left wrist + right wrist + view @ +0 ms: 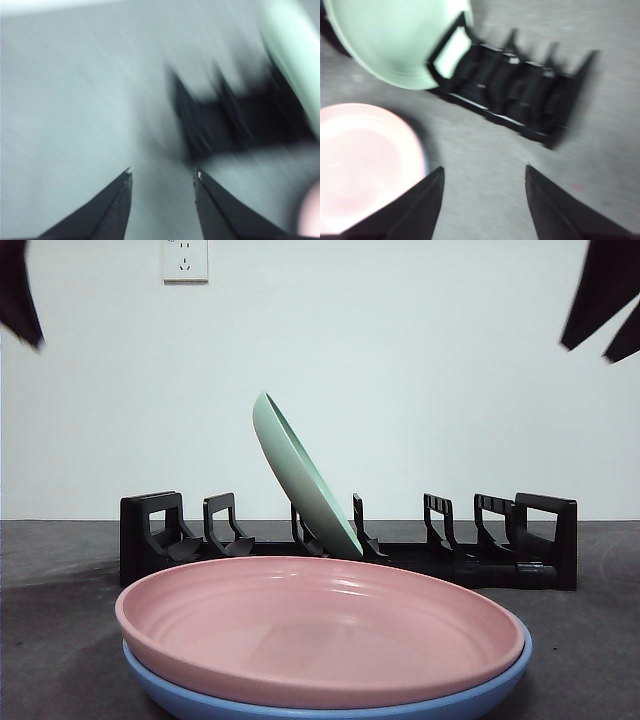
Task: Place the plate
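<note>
Front view shows a pink plate sitting near and large, nested on a blue plate whose rim peeks out beneath it on the dark table. Behind them runs a black rack with upright prongs along its length. A green plate stands in a slot near the rack's middle, tilted so that its upper rim leans away to one side while its lower edge rests among the prongs. A white wall with a socket fills the background.

Both arms are up and away from the plates (only dark tips show at the top corners of the front view).

Left gripper hangs over bare table with its jaws spread and nothing between them; its view is heavily blurred, though one end of the rack and the green plate's rim can be made out beyond it, plus a sliver of pink at the edge.

Right gripper is likewise spread and empty above the table. Its view looks down on the rack, the green plate standing in it, and the pink plate lying apart from the rack, near one jaw.
</note>
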Tool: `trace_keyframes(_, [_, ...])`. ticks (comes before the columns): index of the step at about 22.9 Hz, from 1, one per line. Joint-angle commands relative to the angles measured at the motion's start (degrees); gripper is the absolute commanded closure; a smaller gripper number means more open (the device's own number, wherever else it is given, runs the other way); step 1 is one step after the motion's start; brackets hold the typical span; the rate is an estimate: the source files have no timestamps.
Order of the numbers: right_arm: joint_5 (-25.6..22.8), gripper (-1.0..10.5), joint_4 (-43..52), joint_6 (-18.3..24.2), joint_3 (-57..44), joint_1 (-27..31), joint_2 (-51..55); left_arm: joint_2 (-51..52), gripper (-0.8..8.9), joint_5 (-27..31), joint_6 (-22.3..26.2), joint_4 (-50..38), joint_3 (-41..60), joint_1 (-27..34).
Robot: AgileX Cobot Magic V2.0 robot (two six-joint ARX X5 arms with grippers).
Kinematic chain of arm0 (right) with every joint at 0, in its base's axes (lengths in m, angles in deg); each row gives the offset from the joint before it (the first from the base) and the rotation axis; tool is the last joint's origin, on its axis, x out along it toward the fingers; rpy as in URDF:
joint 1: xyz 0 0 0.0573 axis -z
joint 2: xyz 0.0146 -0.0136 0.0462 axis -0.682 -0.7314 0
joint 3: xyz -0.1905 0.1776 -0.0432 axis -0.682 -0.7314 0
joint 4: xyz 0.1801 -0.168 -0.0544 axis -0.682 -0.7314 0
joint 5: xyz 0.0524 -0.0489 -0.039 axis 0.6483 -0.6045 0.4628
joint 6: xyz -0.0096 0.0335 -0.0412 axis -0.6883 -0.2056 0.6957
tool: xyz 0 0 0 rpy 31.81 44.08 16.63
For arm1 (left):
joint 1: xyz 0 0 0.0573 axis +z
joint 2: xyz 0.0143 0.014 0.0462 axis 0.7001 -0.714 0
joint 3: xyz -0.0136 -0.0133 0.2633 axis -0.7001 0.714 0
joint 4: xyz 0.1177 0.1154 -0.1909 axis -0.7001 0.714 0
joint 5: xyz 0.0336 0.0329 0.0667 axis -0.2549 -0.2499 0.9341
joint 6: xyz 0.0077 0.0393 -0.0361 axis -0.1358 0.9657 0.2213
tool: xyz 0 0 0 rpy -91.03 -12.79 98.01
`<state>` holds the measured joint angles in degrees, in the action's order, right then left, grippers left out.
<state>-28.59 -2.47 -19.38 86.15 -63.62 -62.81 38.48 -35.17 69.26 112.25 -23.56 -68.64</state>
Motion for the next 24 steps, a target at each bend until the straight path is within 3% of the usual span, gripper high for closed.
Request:
trace_keyframes(1, [4.44,6.9,1.6,-3.5,2.1,-0.92,-3.67,0.61,6.17,0.17,5.81,-2.05,-2.47,4.96])
trace_keyframes(4, [10.64,6.9,-0.87,-6.29,9.38,-2.47,-12.24,1.66,6.18,0.17,5.42,-2.67,-3.8,8.87])
trace_keyframes(7, [15.1,6.9,-7.32,-7.39,21.9,-5.05,-23.87,2.64,6.19,0.17,2.4,-2.45,-3.8,9.07])
trace_keyframes(16, [14.16,6.9,-8.35,-7.78,43.82,-11.26,-43.56,2.86,6.19,0.17,-0.61,-1.75,-3.8,9.07])
trace_keyframes(24, [12.33,6.9,-4.66,-9.33,52.87,-14.36,-52.65,2.86,6.19,0.17,-0.57,-0.74,-3.8,9.09])
